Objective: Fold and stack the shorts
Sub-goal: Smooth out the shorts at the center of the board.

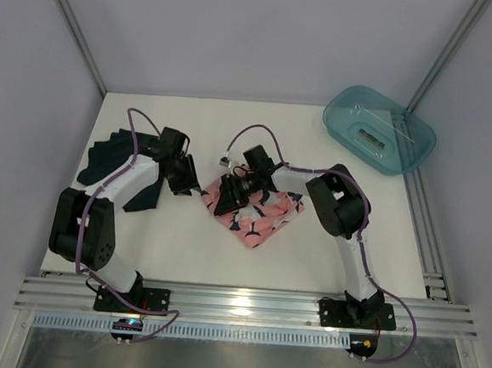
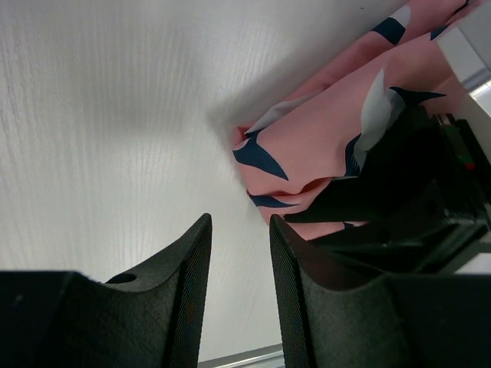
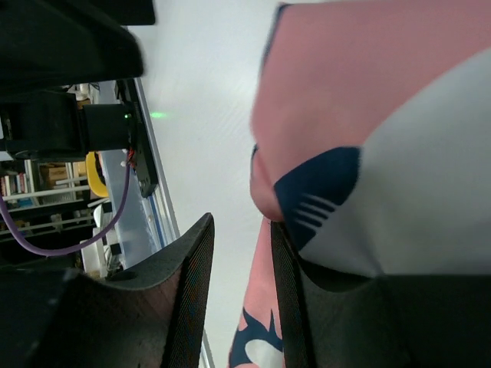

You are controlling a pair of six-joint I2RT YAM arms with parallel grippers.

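Mid-tabletop, the pink shorts (image 1: 256, 215) lie bunched — right gripper (image 3: 239, 222), jaws slightly apart and clamping nothing, noses at their edge, probably to start a fold (left gripper (image 2: 238, 222) alike, empty beside them).

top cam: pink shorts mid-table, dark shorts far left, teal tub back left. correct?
Not quite. The teal tub sits at the back right, not the back left, as the top external view shows. The pink shorts are mid-table and the dark shorts far left, as you said.
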